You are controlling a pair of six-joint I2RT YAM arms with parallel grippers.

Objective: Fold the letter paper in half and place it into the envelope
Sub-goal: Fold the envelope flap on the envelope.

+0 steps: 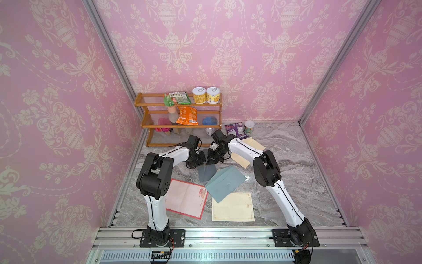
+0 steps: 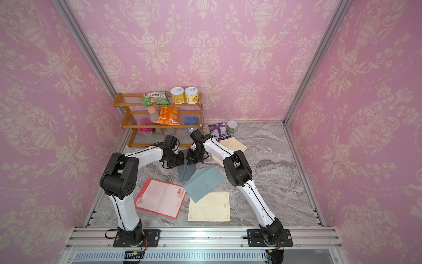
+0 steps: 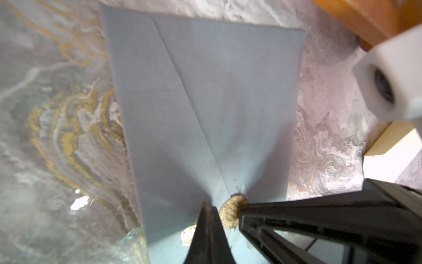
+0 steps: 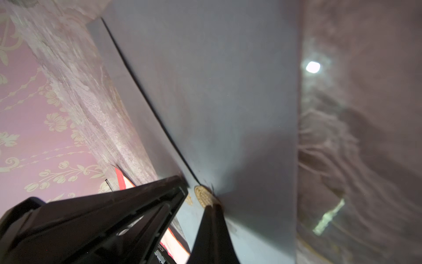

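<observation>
Plainly, neither letter sheet was folded yet. The red sheet (image 1: 186, 198) and the cream sheet (image 1: 233, 206) lay flat on the table (image 1: 285, 171) near the arms' bases, and the blue envelope (image 1: 225, 182) overlapped the cream sheet's corner.

Work was farther back, at the grey envelope (image 3: 205, 102) near the shelf (image 1: 146, 103). The left hand (image 3: 207, 210) and right hand (image 4: 212, 210) were both fully closed, tips down on the envelope beside the gold seal (image 3: 231, 213) at the flap's point. I judged the step to be opening the flap (image 4: 228, 102).

To do it well, one hand should pin the body while the other gets under the point. It should then peel slowly toward the crease, so the seal gives without tearing paper or dragging the envelope.

A dark line along the flap's edge in the right wrist view suggested it sat slightly raised. Whether either hand actually pinched paper I could not tell, because the tips covered the spot. In both top views the hands hid most of that envelope, and the right arm crossed a cream envelope (image 1: 255, 144). Which sheet was meant was unclear.
</observation>
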